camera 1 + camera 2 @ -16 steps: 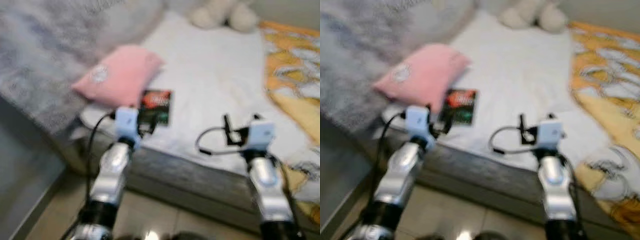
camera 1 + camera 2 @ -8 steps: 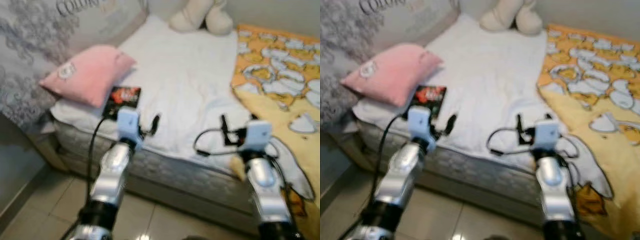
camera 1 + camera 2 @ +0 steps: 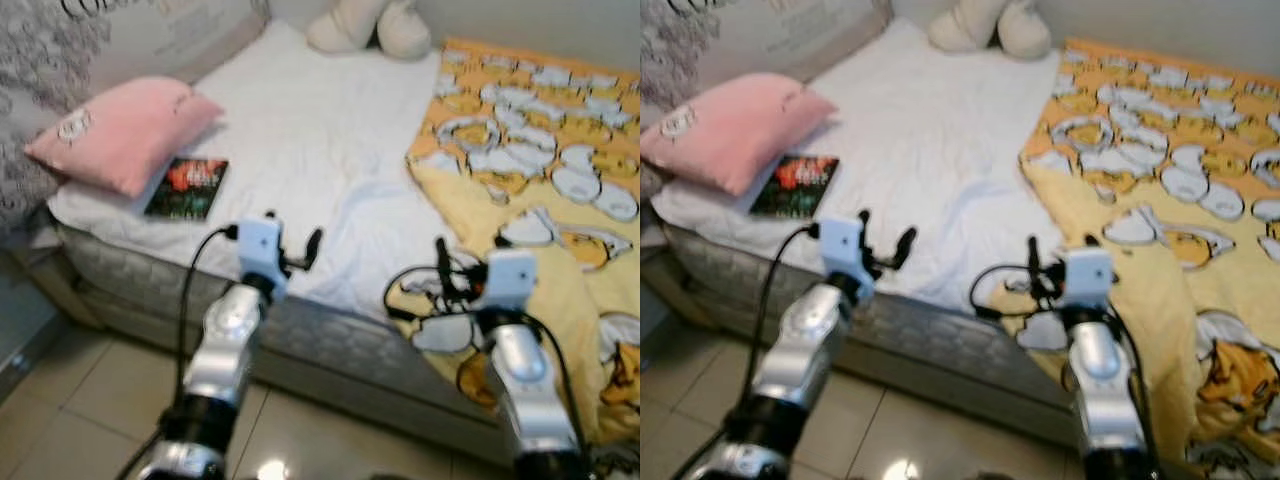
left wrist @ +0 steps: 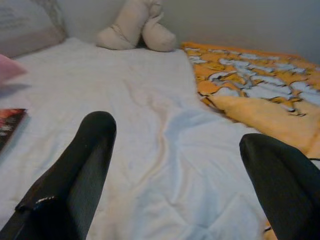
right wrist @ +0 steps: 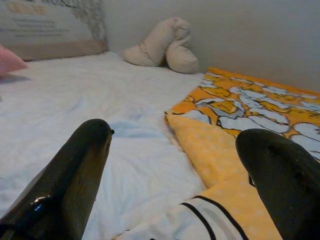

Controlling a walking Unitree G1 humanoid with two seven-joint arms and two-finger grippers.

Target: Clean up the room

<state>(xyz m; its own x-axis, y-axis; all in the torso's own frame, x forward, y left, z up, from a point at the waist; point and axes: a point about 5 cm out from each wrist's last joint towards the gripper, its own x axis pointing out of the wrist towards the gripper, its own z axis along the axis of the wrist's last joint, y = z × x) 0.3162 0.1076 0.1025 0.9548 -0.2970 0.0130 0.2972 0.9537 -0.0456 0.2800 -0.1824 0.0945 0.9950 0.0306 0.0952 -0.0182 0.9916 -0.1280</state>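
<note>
A bed with a white sheet lies before me. A pink pillow rests at its left end, and a dark book with a red cover lies beside it. A yellow patterned blanket covers the right side and hangs over the front edge. A cream plush toy sits at the far end. My left gripper is open above the bed's front edge, right of the book. My right gripper is open over the blanket's front edge. Nothing is held between either pair of fingers.
The mattress side runs across in front of me, with tiled floor below it. A grey patterned wall panel and a grey cushion stand at the bed's left end. A plain wall backs the bed.
The view has swung right: pillow and book have shifted left in the picture, and more of the yellow blanket shows. Both grippers keep the same open pose.
</note>
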